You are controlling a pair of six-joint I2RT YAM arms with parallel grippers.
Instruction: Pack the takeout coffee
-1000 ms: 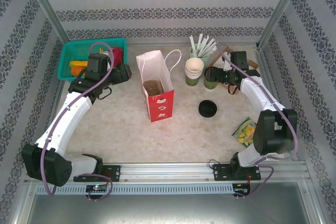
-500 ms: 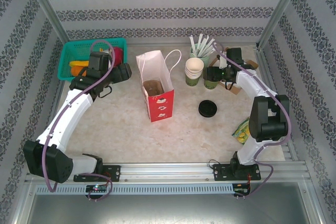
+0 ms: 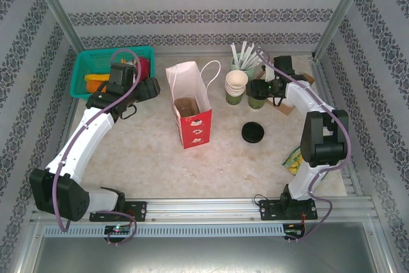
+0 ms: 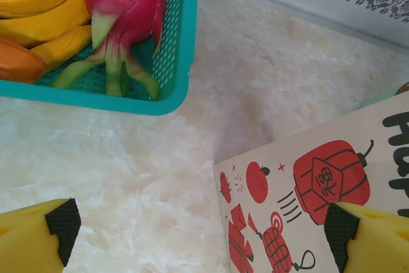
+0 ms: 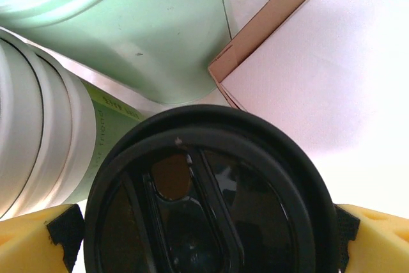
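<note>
The right tool (image 5: 203,241) is spreading its fingers wide around the takeout coffee (image 5: 211,158), which is standing on the worktop (image 3: 147,151) beside the stack of cups (image 3: 236,86), while the left tool (image 4: 204,231) is hanging wide open by the red bag (image 3: 190,103).

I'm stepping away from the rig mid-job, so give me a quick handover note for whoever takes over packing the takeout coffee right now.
Left gripper: open, empty, beside the upright red-and-white paper bag.
Right gripper: open, fingers on either side of the green paper cup with the black plastic lid, not closed on it.
The cup stands on the table next to the stack of lidless cups.
Done: approach.
To do: grip, lift, lower the cup into the bag.
</note>
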